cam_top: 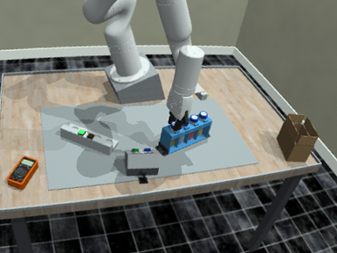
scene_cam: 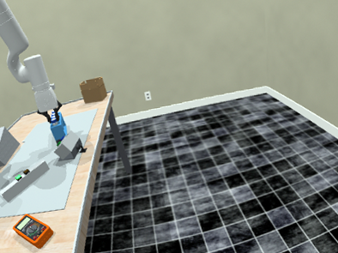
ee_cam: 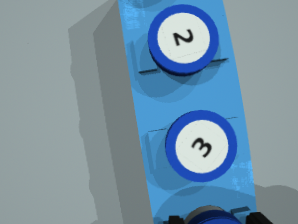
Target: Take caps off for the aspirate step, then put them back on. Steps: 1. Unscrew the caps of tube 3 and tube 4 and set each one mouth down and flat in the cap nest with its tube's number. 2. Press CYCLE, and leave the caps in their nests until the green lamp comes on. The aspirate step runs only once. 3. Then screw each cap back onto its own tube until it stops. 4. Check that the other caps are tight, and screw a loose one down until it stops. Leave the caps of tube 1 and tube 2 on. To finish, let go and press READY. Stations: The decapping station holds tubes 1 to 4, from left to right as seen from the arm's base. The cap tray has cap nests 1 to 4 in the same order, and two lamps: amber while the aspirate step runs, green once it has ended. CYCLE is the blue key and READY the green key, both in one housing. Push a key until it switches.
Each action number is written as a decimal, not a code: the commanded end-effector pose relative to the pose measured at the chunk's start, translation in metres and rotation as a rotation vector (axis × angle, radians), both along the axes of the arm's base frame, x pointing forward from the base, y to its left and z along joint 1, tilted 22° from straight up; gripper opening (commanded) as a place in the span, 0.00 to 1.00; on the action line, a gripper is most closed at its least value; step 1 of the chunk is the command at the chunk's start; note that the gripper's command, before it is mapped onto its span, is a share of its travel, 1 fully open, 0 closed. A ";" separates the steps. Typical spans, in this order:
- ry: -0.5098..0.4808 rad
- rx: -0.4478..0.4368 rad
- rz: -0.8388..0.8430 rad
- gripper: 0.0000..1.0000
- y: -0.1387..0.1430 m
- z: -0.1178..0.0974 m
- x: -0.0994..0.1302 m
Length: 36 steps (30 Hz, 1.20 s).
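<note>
My gripper [cam_top: 175, 125] [scene_cam: 53, 117] [ee_cam: 216, 220] points down at the near-left end of the blue decapping station [cam_top: 168, 142] [scene_cam: 59, 131] [ee_cam: 180, 95], shut on the blue cap of tube 4 [ee_cam: 215, 219]. That cap is at its tube, mostly cut off by the wrist view's lower edge; how tightly it sits cannot be told. Cap 3 [ee_cam: 201, 146] and cap 2 [ee_cam: 183, 38] are on their tubes; cap 1 [cam_top: 203, 115] is at the far end. The cap tray [cam_top: 88, 141] [scene_cam: 27, 183] shows no cap in its nests. Its green lamp [cam_top: 81, 132] is bright, its amber lamp [cam_top: 90, 136] dark.
The key housing [cam_top: 142, 163] [scene_cam: 70, 148], with green key [cam_top: 135, 149] and blue key [cam_top: 148, 150], stands between tray and station, near the table's front. An orange multimeter [cam_top: 23, 172] [scene_cam: 33, 230] and a cardboard box [cam_top: 296, 141] [scene_cam: 93, 90] are at opposite ends of the table.
</note>
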<state>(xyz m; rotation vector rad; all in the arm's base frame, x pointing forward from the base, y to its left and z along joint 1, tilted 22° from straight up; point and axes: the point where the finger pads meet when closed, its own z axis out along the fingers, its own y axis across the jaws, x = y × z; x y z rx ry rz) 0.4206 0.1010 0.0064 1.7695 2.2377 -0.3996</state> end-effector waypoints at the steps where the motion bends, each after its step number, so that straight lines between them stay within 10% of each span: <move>1: -0.089 0.005 -0.158 0.00 0.000 0.000 0.000; 10: -0.108 0.007 -0.206 0.00 0.000 0.000 0.000; 11: -0.108 0.007 -0.206 0.46 0.000 0.000 0.000; 21: -0.108 0.007 -0.206 0.46 0.000 0.000 0.000; 36: 0.085 -0.016 0.276 0.46 0.000 0.000 0.000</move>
